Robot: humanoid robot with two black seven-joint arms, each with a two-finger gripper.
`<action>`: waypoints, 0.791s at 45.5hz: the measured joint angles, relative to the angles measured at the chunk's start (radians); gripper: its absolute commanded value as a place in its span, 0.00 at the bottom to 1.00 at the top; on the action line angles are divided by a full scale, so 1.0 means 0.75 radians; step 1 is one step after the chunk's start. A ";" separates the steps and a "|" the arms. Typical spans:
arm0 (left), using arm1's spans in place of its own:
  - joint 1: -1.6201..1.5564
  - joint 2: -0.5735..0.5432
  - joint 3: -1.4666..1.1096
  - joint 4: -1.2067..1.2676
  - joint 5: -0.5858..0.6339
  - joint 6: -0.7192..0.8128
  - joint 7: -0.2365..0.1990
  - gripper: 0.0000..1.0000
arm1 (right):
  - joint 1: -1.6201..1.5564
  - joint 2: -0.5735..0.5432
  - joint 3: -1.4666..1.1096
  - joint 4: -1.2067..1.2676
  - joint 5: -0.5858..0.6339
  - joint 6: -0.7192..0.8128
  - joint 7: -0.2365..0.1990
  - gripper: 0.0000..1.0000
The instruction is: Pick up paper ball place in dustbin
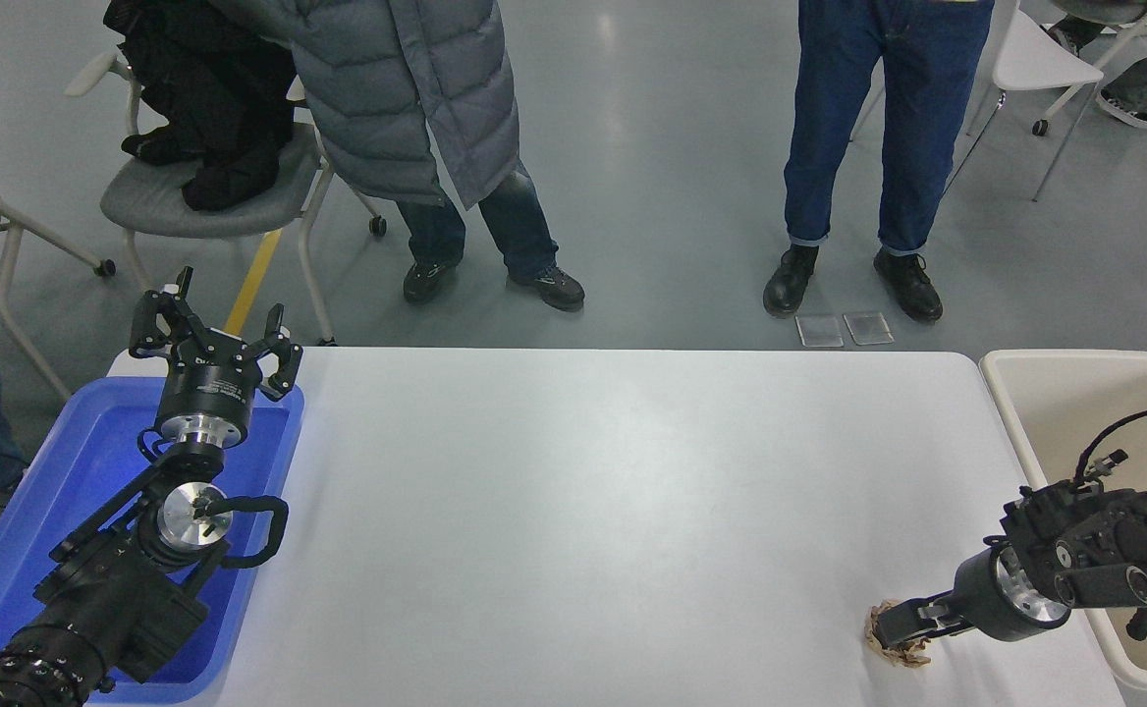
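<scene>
At the table's near right corner, I see my right gripper point(896, 626) held low and pointing almost straight down, its fingers down over the paper ball point(896, 643), which sits on the white table point(593, 491) close to the near edge. The black fingers cover the top of the tan wad and touch it; I cannot tell from here whether they are clamped on it or merely around it, as the tips blur into the paper. The dustbin point(1010, 393) stands just beside the table's right edge, and the right arm reaches across its rim. My left gripper point(215, 339) is parked at the far left above the blue tray point(43, 491), its fingers spread apart and holding nothing. There is pale print on the left gripper's collar, too small to read. The middle of the table lies bare between the two arms. Two people stand beyond the far edge, well apart from both grippers.
</scene>
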 measured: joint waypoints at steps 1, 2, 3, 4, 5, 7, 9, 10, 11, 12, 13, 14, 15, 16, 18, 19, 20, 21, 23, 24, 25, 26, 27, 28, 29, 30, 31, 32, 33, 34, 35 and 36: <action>0.000 0.000 0.000 0.000 0.000 0.000 0.000 0.99 | -0.001 0.001 0.000 0.000 0.000 0.000 0.000 0.33; 0.000 0.000 0.000 0.000 0.000 0.000 0.000 0.99 | -0.002 0.001 0.000 -0.001 0.000 0.000 0.000 0.31; 0.000 0.000 0.000 0.000 0.000 0.000 0.000 0.99 | -0.003 0.002 0.000 -0.001 0.000 0.000 0.000 0.29; 0.000 0.000 0.000 0.000 0.000 0.000 0.000 0.99 | -0.003 0.002 0.001 -0.001 0.000 0.000 0.000 0.26; 0.000 0.000 0.000 0.000 0.000 0.000 0.000 0.99 | -0.004 0.002 0.001 -0.001 0.000 0.000 0.001 0.22; 0.000 0.000 0.000 0.000 0.000 0.000 0.000 0.99 | -0.005 0.003 0.001 -0.001 0.000 -0.001 0.001 0.13; 0.000 0.000 0.000 0.000 0.000 0.000 0.000 0.99 | -0.006 0.003 0.001 -0.001 0.000 -0.001 0.002 0.04; 0.000 0.000 0.000 0.000 0.000 0.000 0.000 0.99 | -0.006 0.003 0.001 0.000 0.000 -0.001 0.002 0.00; 0.000 0.000 0.000 0.000 0.000 0.000 0.000 0.99 | -0.006 0.003 0.001 0.000 0.000 -0.001 0.002 0.00; 0.000 0.000 0.000 0.000 0.000 0.000 0.000 0.99 | -0.007 0.003 0.001 0.002 0.000 -0.001 0.003 0.00; 0.000 0.000 0.000 0.000 0.000 0.000 0.000 0.99 | -0.007 0.003 0.001 0.003 0.000 -0.001 0.003 0.00; 0.000 0.000 0.000 0.000 0.000 0.000 0.000 0.99 | -0.007 0.003 0.001 0.004 0.000 -0.001 0.004 0.00; 0.000 0.000 0.000 0.000 0.000 0.000 0.000 0.99 | -0.007 0.003 0.001 0.005 0.000 -0.001 0.004 0.00; 0.000 0.000 0.000 0.000 0.000 0.000 0.000 0.99 | -0.007 0.002 0.001 0.006 0.000 -0.001 0.005 0.00; 0.000 0.000 0.000 0.000 0.000 0.000 0.000 0.99 | -0.006 0.000 0.000 0.009 0.000 -0.001 0.005 0.00; 0.000 0.000 0.000 0.000 0.000 0.000 0.000 0.99 | -0.005 0.000 -0.001 0.012 0.000 -0.001 0.006 0.00; 0.000 0.000 0.000 0.000 0.000 0.000 0.000 0.99 | -0.002 -0.002 -0.002 0.015 0.000 0.000 0.008 0.00; 0.000 0.000 0.000 0.000 0.000 0.000 0.000 0.99 | 0.000 -0.003 -0.004 0.018 0.000 0.000 0.009 0.00; 0.000 0.000 0.000 0.000 0.000 0.000 0.000 0.99 | 0.009 -0.008 -0.008 0.029 0.000 0.001 0.012 0.00; 0.000 0.000 0.000 0.000 0.000 0.000 0.000 0.99 | 0.014 -0.011 -0.010 0.034 0.000 0.002 0.014 0.00; 0.000 0.000 0.000 0.000 0.000 0.000 0.000 0.99 | 0.022 -0.017 -0.011 0.041 0.000 0.002 0.015 0.00; 0.000 0.000 0.000 0.000 0.000 0.000 0.000 0.99 | 0.036 -0.027 -0.014 0.052 -0.004 0.002 0.016 0.00; 0.000 0.000 -0.001 0.000 0.000 0.000 0.000 0.99 | 0.047 -0.034 -0.017 0.061 -0.007 0.003 0.017 0.00; 0.000 0.000 -0.001 0.000 0.000 0.000 0.000 0.99 | 0.060 -0.043 -0.020 0.071 -0.010 0.004 0.018 0.00; 0.000 0.000 -0.001 0.000 0.000 0.000 0.000 0.99 | 0.082 -0.056 -0.026 0.090 -0.017 0.006 0.019 0.00; 0.000 0.000 -0.001 0.000 0.000 0.000 0.000 0.99 | 0.098 -0.065 -0.030 0.104 -0.022 0.007 0.020 0.00; 0.000 -0.001 -0.001 0.000 0.000 0.000 0.000 0.99 | 0.117 -0.076 -0.035 0.119 -0.027 0.008 0.020 0.00; 0.000 -0.001 -0.002 0.000 0.000 0.000 0.000 0.99 | 0.149 -0.093 -0.045 0.145 -0.036 0.010 0.021 0.00; 0.000 -0.001 -0.002 0.000 0.000 0.000 0.000 0.99 | 0.171 -0.105 -0.051 0.162 -0.041 0.011 0.022 0.00; 0.000 -0.001 -0.002 0.000 0.000 0.000 0.000 0.99 | 0.195 -0.118 -0.060 0.181 -0.047 0.012 0.022 0.00; 0.000 0.000 -0.002 0.000 0.000 0.000 0.000 0.99 | 0.222 -0.132 -0.071 0.204 -0.053 0.014 0.023 0.00; 0.000 0.000 -0.002 0.000 0.000 0.000 0.000 0.99 | 0.264 -0.150 -0.088 0.238 -0.063 0.018 0.023 0.00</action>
